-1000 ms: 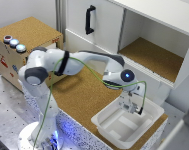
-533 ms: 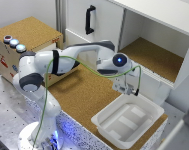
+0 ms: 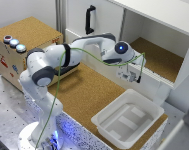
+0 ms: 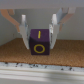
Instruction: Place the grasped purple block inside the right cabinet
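My gripper [image 3: 132, 77] hangs just in front of the right cabinet's open front, by its lower white front edge. It is shut on the purple block [image 4: 38, 42], a dark purple cube with yellow marks, gripped on both sides by the fingers [image 4: 23, 27]. In the exterior view the block is too small to make out. The right cabinet [image 3: 161, 60] has white walls and a cork-brown floor. In the wrist view, cork [image 4: 62, 51] lies behind and under the block.
A white plastic bin [image 3: 144, 107] stands on the cork tabletop [image 3: 89, 95] below the gripper. The white section with a black handle [image 3: 89, 20] is on the exterior view's left of the cabinet. A cork-topped wooden box with buttons [image 3: 24, 42] stands at far left.
The arm has risen from over the white bin and swung toward the cabinet opening, carrying the block. The gripper stays shut.
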Motion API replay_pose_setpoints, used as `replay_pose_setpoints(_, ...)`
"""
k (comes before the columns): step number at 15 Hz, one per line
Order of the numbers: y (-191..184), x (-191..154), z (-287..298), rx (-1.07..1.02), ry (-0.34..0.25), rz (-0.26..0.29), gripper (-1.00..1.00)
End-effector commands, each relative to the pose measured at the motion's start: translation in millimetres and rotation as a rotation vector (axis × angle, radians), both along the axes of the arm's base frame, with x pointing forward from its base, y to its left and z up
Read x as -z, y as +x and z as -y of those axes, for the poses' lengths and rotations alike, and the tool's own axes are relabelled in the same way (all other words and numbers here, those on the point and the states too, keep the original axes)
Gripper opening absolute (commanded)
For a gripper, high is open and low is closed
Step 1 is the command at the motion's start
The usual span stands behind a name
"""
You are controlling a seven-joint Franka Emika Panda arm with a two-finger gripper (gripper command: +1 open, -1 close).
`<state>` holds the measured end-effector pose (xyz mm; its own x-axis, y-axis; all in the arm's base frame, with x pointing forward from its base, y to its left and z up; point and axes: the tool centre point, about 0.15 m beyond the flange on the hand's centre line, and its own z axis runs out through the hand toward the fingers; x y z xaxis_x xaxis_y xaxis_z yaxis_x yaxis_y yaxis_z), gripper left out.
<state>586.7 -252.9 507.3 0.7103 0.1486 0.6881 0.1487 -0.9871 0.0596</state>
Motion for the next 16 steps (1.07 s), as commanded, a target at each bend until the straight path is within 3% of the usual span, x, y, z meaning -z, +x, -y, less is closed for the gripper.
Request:
replay_pose_setpoints(1, 76.4, 11.1, -0.5, 0.003, -0.001, -0.087, -1.00)
replay_pose_setpoints(4, 92.6, 24.3, -6.0, 0.019, -0.021, -0.107, -1.00)
replay_pose_setpoints(6, 95.7, 29.4, -8.2, 0.045, -0.024, -0.090, -1.00)
replay_pose_setpoints(7, 93.2, 29.3, -6.8, 0.061, -0.017, -0.085, 1.00)
replay_pose_setpoints(10, 54.4, 13.3, 2.2, 0.126, 0.020, -0.016, 1.00)
replay_pose_setpoints(12, 7.0, 7.1, 7.1, 0.068, 0.095, 0.004, 1.00)
replay_pose_setpoints(16, -70.6, 11.6, 8.3, 0.024, 0.096, 0.000, 1.00)
